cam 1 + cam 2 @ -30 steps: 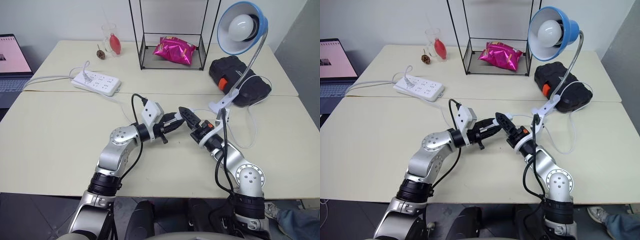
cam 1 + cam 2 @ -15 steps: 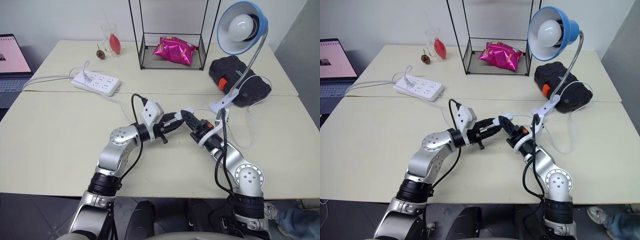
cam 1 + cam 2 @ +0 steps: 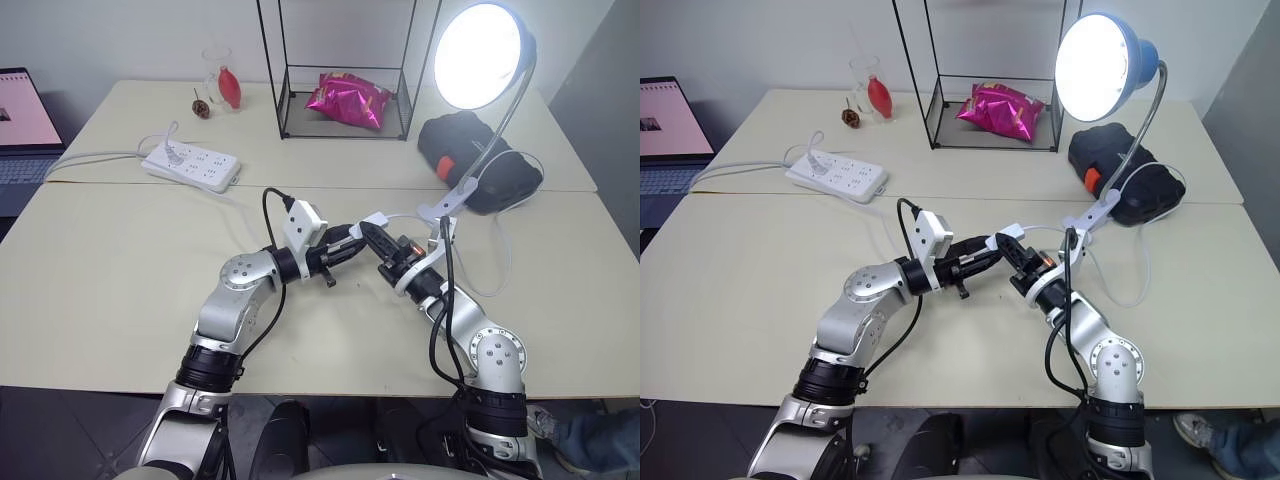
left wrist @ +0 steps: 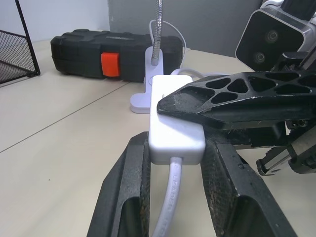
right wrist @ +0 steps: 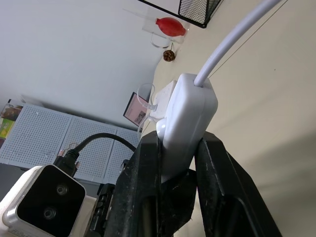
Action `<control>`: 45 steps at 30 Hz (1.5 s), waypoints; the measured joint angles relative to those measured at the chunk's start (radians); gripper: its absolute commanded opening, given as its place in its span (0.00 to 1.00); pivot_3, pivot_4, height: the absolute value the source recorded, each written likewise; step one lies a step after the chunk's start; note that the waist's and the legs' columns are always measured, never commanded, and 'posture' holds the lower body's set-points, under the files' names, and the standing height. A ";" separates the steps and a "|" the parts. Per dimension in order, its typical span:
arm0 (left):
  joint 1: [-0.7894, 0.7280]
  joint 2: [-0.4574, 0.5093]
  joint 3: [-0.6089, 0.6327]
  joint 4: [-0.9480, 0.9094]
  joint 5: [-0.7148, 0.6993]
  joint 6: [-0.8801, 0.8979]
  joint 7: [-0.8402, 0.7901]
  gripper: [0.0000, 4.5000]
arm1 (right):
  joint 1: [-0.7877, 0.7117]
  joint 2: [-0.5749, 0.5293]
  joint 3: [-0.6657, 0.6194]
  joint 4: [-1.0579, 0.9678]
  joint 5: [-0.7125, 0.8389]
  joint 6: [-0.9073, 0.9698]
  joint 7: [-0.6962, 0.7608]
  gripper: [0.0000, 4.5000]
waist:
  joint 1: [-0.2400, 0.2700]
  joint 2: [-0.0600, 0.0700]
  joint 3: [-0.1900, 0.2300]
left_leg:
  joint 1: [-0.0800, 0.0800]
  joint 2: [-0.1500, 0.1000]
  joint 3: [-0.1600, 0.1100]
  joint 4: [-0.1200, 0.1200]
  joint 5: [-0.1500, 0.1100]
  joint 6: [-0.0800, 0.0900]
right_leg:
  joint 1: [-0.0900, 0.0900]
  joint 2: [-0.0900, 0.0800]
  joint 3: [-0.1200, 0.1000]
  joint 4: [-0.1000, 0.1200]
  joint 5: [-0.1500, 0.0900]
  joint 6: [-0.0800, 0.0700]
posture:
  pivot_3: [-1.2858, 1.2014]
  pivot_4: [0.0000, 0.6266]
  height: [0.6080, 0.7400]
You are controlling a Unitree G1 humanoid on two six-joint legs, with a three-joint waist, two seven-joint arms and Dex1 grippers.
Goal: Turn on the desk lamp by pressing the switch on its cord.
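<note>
White switch (image 4: 175, 118) is half hidden, pinched by both the left gripper (image 3: 352, 241) and right gripper (image 3: 372, 233).

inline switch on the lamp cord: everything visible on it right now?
The switch is a small white oblong block, smooth plastic by its look, with rounded corners. It is held just above the table between both grippers: the left gripper clamps its sides, the right gripper squeezes across it. The cord leaves each end.

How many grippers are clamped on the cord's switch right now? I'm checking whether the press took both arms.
2. The left gripper holds the switch by its sides above the table's middle, and the right gripper squeezes the same switch from the other direction. The desk lamp is lit.
</note>
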 measured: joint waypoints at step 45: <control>-0.038 0.046 -0.068 0.321 0.209 -0.237 -0.013 0.24 | -0.037 -0.809 0.292 -0.287 -0.660 -0.098 0.619 1.00 | 0.001 0.000 0.000 | -0.002 -0.001 0.001 -0.006 0.000 0.000 | -0.004 -0.001 0.000 -0.004 0.000 0.000 | 0.52 0.24 1.00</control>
